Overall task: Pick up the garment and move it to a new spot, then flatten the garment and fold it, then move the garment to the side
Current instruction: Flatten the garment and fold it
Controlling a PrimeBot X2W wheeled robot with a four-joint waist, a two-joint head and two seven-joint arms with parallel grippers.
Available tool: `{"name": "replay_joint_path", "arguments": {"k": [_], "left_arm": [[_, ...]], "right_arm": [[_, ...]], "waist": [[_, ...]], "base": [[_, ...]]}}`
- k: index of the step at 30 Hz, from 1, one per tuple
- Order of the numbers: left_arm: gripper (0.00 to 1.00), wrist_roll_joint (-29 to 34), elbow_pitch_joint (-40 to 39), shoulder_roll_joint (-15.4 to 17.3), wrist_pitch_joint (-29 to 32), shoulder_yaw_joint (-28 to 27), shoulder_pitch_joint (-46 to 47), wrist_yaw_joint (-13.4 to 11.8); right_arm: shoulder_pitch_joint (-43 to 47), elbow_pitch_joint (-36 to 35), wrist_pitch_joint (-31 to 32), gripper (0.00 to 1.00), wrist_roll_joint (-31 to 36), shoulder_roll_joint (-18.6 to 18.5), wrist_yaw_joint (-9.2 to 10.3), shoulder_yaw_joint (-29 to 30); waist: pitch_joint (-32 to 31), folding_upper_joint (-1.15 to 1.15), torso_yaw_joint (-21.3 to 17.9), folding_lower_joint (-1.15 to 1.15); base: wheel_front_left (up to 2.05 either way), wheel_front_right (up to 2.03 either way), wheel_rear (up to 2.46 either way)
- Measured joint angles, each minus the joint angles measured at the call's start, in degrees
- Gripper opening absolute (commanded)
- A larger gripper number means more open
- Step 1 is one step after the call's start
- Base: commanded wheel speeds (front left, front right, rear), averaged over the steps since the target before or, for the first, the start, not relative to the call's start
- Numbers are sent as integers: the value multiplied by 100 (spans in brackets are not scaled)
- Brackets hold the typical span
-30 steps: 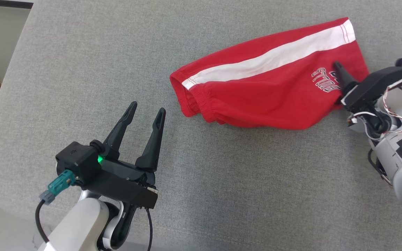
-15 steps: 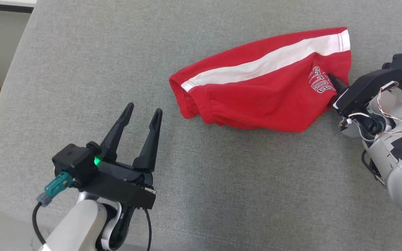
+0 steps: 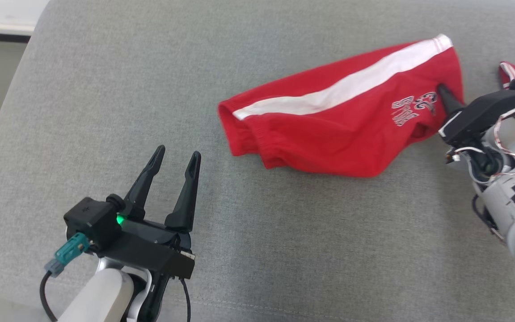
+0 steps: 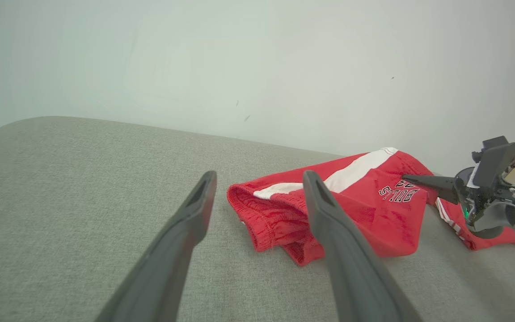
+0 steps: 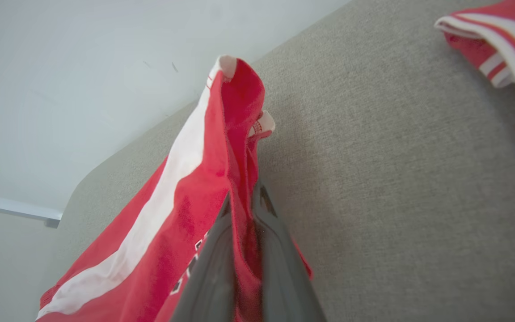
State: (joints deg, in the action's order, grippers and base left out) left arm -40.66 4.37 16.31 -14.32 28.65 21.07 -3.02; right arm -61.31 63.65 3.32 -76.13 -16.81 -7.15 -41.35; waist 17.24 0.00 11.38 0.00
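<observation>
Left gripper [image 3: 179,151] is hovering, fingers spread and empty, well short of the red shorts [image 3: 329,129] on the grey cushion [image 3: 284,246]. Right gripper [image 3: 443,91] is pinching the shorts' leg beside the lettering [image 3: 411,109]; lifting should be going slow and high, clearing the striped red garment [image 5: 508,15] beyond them

Red garment [image 3: 324,143]; white stripe [image 3: 338,91]

A grey fabric-covered surface [image 3: 105,89] with rounded left corners is seen. Red shorts [image 3: 329,134] with a white side stripe are laid across its far right part, waistband turned left. A second red cloth [image 3: 512,74] is placed just right of them.
</observation>
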Motion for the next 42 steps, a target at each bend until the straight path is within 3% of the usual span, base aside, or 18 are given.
{"name": "replay_joint_path", "arguments": {"k": [14, 28, 42], "left_arm": [[100, 100, 3, -80, 0, 4, -198, 53], [100, 98, 90, -260, 0, 67, -289, 105], [100, 97, 146, -396, 0, 51, -347, 110]], "right_arm": [[352, -308, -671, 0, 129, -676, 0, -37], [602, -1335, -953, 0, 817, -105, 0, -1012], [537, -1243, -571, 0, 1302, 138, 0, -1794]], "waist": [[-434, 0, -197, 0], [-649, 0, -5, -1], [-731, 0, 277, 0]], "base": [[0, 0, 0], [0, 0, 0], [0, 0, 0]]}}
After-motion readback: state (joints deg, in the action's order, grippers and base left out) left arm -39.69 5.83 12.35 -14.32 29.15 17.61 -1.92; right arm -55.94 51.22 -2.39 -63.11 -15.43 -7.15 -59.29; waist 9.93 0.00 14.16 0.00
